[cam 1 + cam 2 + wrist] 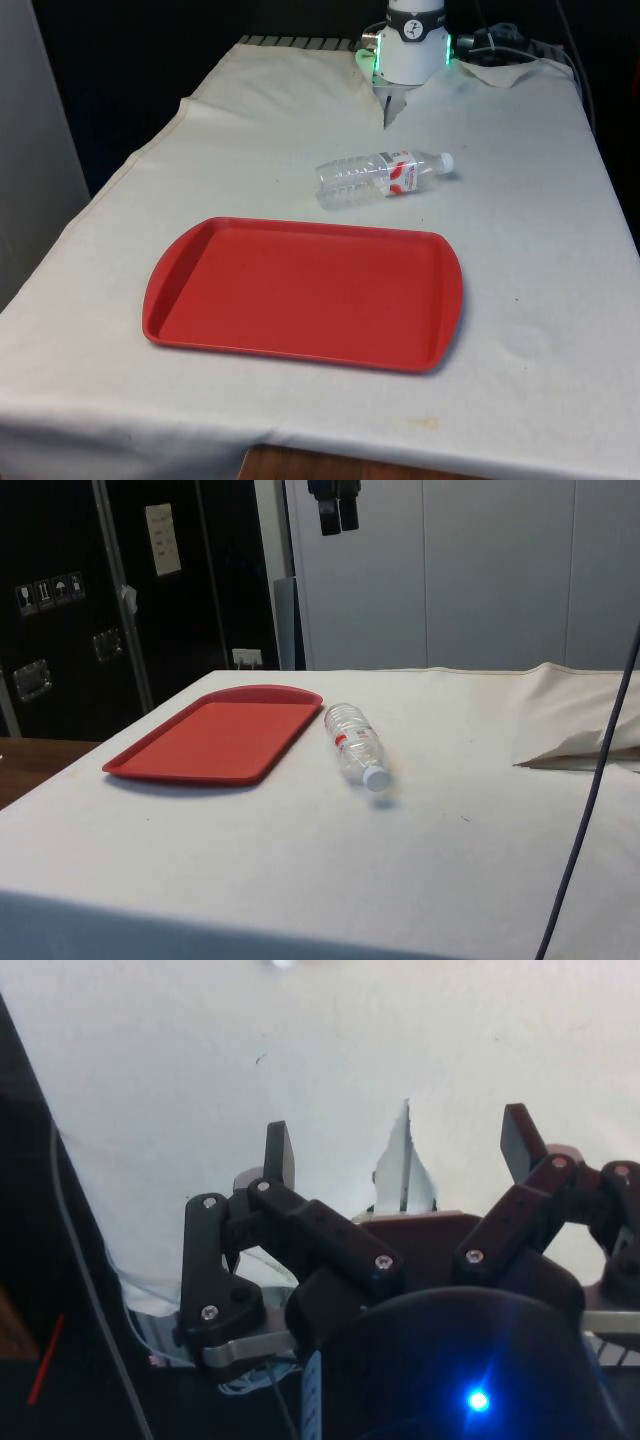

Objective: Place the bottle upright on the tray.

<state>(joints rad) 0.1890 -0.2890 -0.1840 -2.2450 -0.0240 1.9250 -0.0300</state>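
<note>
Bottle (385,176) lying beside red tray (300,292); pincer (400,1150) open, seemingly high.

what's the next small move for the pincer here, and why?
Probably bring the pincer down over the bottle and line it up across the body. The bottle lies on its side on the cloth, beside the red tray and not on it. The pincer is open and holds nothing, high above the table in the side view.
</note>
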